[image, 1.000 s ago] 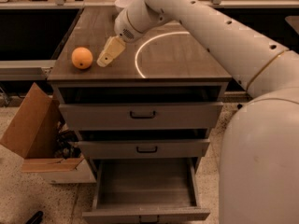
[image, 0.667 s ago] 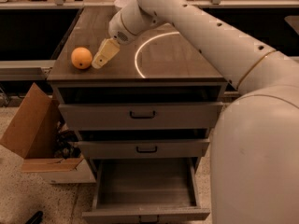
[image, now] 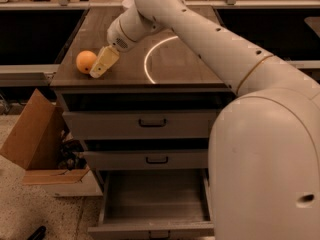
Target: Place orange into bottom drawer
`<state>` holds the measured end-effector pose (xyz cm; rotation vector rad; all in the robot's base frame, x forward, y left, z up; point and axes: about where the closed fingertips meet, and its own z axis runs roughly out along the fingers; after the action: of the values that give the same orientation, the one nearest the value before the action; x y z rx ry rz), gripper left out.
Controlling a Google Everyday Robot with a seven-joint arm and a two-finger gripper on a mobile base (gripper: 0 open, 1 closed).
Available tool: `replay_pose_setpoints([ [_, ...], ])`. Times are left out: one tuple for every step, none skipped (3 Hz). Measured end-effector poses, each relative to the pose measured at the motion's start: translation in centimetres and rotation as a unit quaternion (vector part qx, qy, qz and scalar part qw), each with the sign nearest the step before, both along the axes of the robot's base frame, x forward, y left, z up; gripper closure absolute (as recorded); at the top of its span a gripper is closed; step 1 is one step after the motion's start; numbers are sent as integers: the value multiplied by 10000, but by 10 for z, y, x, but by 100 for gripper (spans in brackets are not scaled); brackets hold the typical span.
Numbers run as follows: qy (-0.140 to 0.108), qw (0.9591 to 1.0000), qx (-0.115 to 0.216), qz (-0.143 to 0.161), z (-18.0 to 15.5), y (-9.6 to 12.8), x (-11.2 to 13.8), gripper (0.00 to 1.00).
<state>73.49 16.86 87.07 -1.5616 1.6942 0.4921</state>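
End effector [image: 100,68] over cabinet top [image: 192,70], just beside orange [image: 85,61] | grip state unclear | bottom drawer [image: 156,199] open

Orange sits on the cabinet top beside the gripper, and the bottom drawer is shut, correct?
No: the bottom drawer is open, as the camera view shows. The orange does sit on the cabinet top beside the gripper.

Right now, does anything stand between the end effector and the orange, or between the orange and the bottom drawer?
Nothing visible does. The end effector is right beside the orange on the cabinet top, with no object between them. The bottom drawer below is pulled open, and the two upper drawers do not cover its opening.
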Motion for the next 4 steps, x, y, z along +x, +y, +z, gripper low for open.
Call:
replay_pose_setpoints([
  [78,9999,8,95,-5,9,-1,0],
  [142,9998,51,128,-8,15,-1,0],
  [225,9995,103,170,-14,24,-2,0],
  [277,9993,120,207,-17,30,-2,0],
])
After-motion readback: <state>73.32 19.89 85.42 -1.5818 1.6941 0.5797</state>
